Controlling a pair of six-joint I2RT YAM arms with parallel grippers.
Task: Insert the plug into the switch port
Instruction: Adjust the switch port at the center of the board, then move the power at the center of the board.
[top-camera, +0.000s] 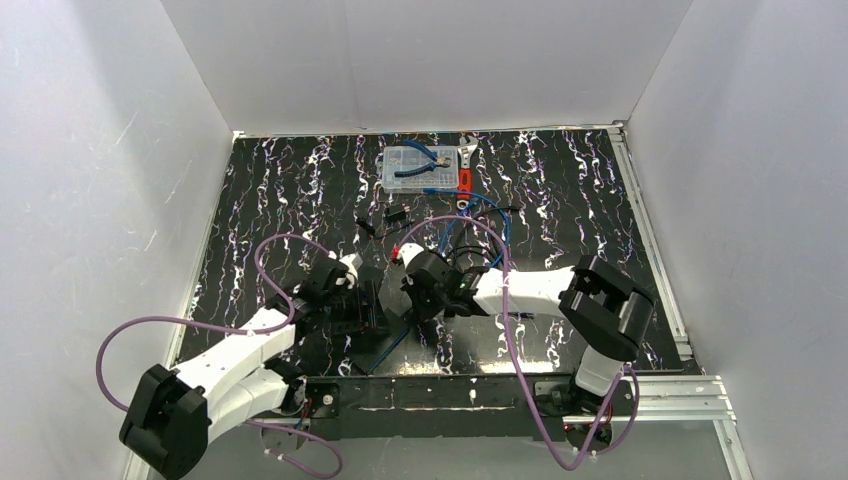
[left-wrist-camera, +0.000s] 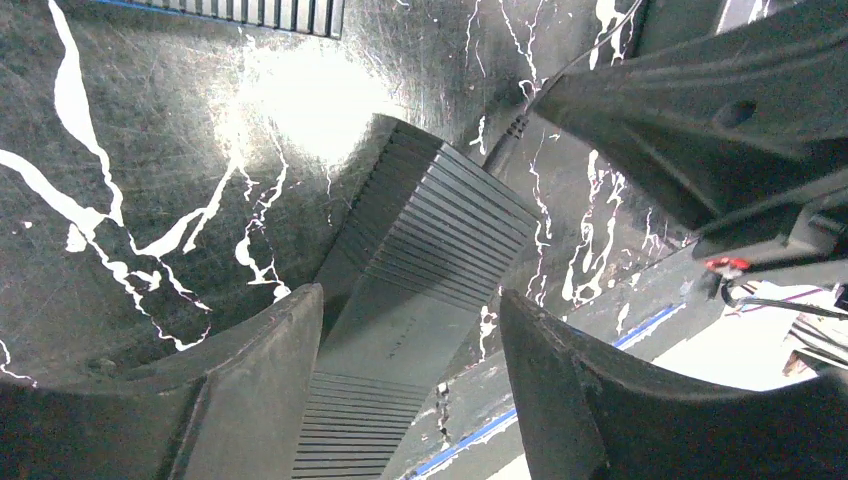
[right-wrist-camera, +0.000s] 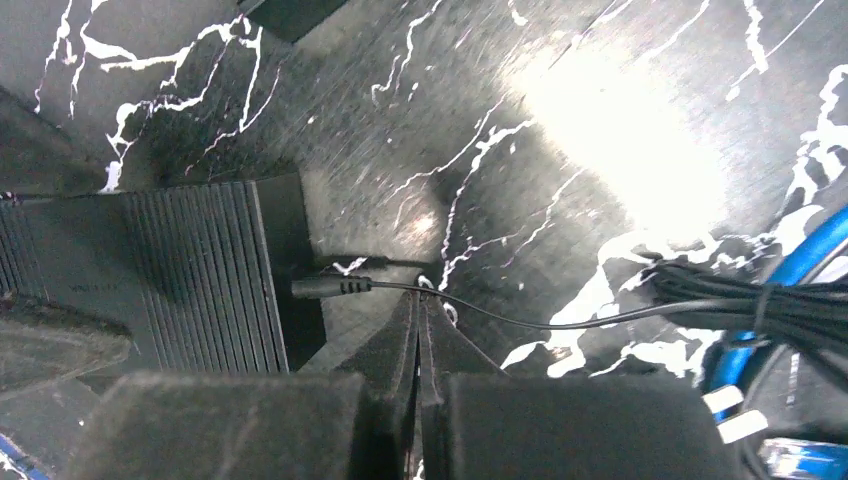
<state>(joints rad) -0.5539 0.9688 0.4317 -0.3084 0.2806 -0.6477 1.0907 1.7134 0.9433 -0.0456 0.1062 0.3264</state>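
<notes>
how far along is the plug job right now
Done: the plug sits with its tip at the edge of the black box. In hand: the left claw straddles the box, open, and the right claw is shut with the thin wire crossing its tips. Left: whether the plug is fully home cannot be told, so a final push and letting go may remain.

- Hard overhead light is glaring off the glossy worktop just beyond the left jaws, washing out its white marbling.
- A similar white bloom is burning out the surface ahead and to the right of the right jaws.
- Both pairs of jaws are showing dark and blurred.
- The overhead view is looking evenly lit but soft, its walls reading pale grey.
</notes>
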